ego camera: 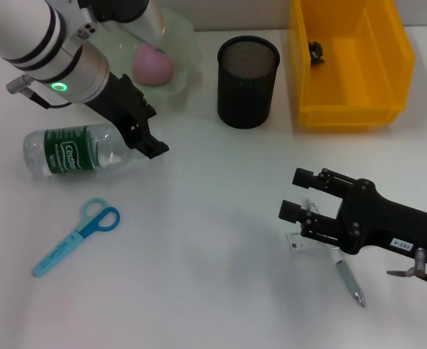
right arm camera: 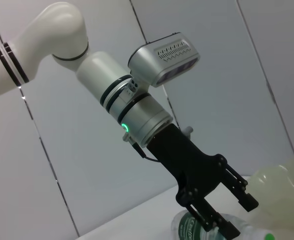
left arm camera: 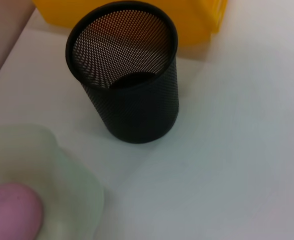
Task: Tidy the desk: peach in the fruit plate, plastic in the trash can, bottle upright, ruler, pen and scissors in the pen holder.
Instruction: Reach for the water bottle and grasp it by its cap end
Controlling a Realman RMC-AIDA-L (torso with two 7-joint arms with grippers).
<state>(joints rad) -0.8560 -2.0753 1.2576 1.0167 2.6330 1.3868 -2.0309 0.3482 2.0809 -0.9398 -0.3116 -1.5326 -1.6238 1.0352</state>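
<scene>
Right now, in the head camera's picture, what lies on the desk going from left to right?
Bottle lying on its side → scissors → peach in the fruit plate → pen holder → pen → yellow bin.

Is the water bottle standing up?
No, the water bottle is lying on its side on the white table, with the left hand right at its cap end.
</scene>
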